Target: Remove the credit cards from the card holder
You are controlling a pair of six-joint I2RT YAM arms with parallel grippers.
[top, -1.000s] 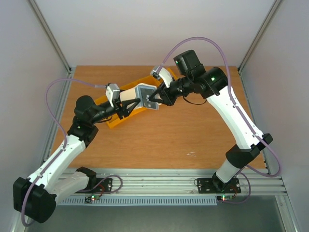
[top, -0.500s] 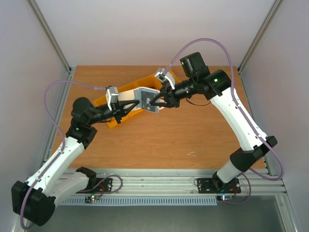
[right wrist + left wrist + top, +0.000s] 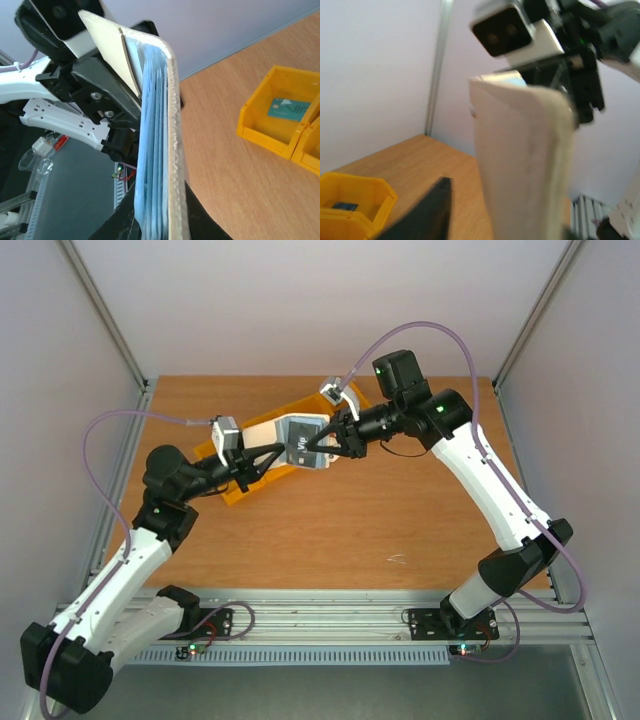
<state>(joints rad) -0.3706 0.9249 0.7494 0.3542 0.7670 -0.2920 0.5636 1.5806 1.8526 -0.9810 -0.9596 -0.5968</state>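
The card holder [image 3: 305,430] hangs in the air above the table's back middle, between both grippers. Its cream cover and pale blue pockets [image 3: 155,150] stand edge-on in the right wrist view. My right gripper [image 3: 322,447] [image 3: 160,212] is shut on its lower end, one dark finger on each side. My left gripper [image 3: 270,462] [image 3: 490,200] is at the cream flap [image 3: 525,165]. One finger [image 3: 427,210] stands off the flap with wood showing between; the other finger is hidden. A teal credit card [image 3: 290,107] lies in a yellow bin. A dark card [image 3: 342,206] lies in another.
One yellow bin [image 3: 238,490] sits under the left gripper, and a second yellow bin [image 3: 357,400] sits behind the right wrist. In the wrist views, a yellow bin [image 3: 260,131] and a yellow bin [image 3: 372,192] stand on the wooden table [image 3: 400,510]. Metal frame posts rise at the back corners.
The left gripper has drawn back slightly to the left. The right gripper and the card holder have hardly moved.
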